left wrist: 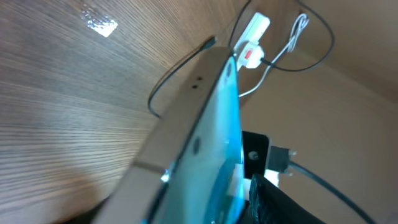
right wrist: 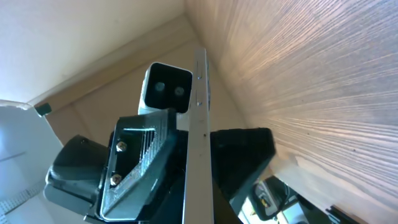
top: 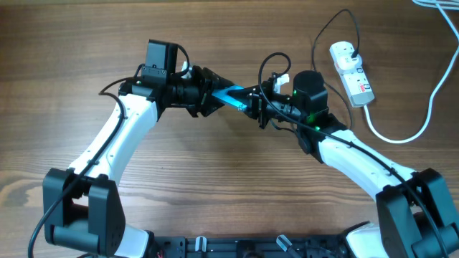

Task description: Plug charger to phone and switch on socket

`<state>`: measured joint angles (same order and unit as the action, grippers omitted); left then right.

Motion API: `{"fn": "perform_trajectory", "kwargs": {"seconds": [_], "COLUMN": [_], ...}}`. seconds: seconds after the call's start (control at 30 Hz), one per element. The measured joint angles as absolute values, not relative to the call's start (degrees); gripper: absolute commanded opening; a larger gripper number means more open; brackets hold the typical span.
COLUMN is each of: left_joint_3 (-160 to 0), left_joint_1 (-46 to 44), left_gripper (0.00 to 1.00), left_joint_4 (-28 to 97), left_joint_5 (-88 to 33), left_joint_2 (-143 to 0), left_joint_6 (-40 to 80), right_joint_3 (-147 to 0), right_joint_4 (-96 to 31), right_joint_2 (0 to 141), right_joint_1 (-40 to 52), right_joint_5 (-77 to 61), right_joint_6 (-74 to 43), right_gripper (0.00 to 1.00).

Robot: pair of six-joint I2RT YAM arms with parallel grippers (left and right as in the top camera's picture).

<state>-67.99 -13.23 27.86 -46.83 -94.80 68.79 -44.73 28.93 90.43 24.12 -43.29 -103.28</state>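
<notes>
The phone (top: 233,94), blue-screened with a white edge, hangs above the table between both grippers. My right gripper (top: 252,102) is shut on its right end, and its thin edge (right wrist: 199,124) runs up from those jaws. My left gripper (top: 219,95) straddles the other end. One black pad (left wrist: 280,202) lies against the screen (left wrist: 211,137), and a thin dark gap shows beside the other finger (right wrist: 140,165). The charger's black cable (top: 316,44) loops from its white plug head (top: 343,51) in the socket (top: 353,77). Its small tip (left wrist: 210,42) lies on the table.
The socket's thick white cord (top: 429,107) curves off to the right edge. Its red switch (left wrist: 250,57) shows in the left wrist view. A loop of black cable (top: 272,59) lies just behind the right gripper. Both arms' bases (top: 79,215) stand at the near edge.
</notes>
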Motion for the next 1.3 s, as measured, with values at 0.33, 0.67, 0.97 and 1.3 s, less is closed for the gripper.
{"fn": "perform_trajectory", "kwargs": {"seconds": [0.33,0.67,0.97,1.3], "left_joint_3": [-67.9,-67.7,-67.1,-67.1], "left_joint_1": [-12.8,-12.7,-12.5,-8.8], "left_gripper": [0.16,0.04,0.04,0.04], "left_joint_4": [26.7,24.8,26.1,26.0], "left_joint_5": [-48.1,-48.3,-47.7,-47.6], "left_joint_2": [-94.8,-94.8,-94.8,-94.8], "left_joint_6": [73.5,76.5,77.9,69.1], "right_joint_3": [-44.7,-45.1,-46.5,-46.3], "right_joint_4": [28.9,27.8,20.7,19.0], "right_joint_2": [90.5,90.4,90.1,90.1], "right_joint_1": [24.9,24.7,25.1,25.1], "right_joint_5": [-40.5,-39.4,-39.1,-35.7], "right_joint_6": [-106.7,-111.2,-107.8,-95.2], "right_gripper": [0.04,0.04,0.32,1.0]}}
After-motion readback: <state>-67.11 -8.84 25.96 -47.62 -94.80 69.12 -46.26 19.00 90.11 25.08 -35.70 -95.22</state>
